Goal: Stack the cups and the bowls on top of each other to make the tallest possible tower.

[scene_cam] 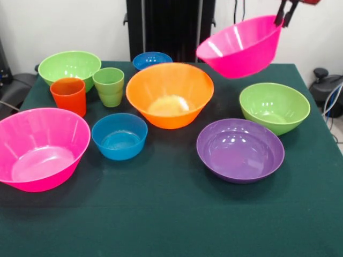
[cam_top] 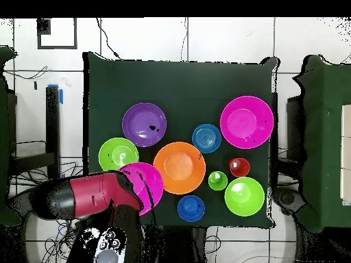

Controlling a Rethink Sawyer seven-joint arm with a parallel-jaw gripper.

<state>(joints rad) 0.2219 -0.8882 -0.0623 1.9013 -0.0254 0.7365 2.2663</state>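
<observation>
Your tool (scene_cam: 285, 15) is pinching the rim of a pink bowl (scene_cam: 241, 47), so it hangs tilted below the tool, clear of the bench (scene_cam: 171, 214). Orange bowl (scene_cam: 170, 95) sits just beside it, probably the next stop.

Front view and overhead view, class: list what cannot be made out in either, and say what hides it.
- End effector: front view, its body is cut off by the top edge; only the fingertips on the lifted pink bowl show.
- Same bowl, overhead view: partly covered by the arm.
- Far blue bowl: front view, its base is hidden behind the orange bowl.
</observation>
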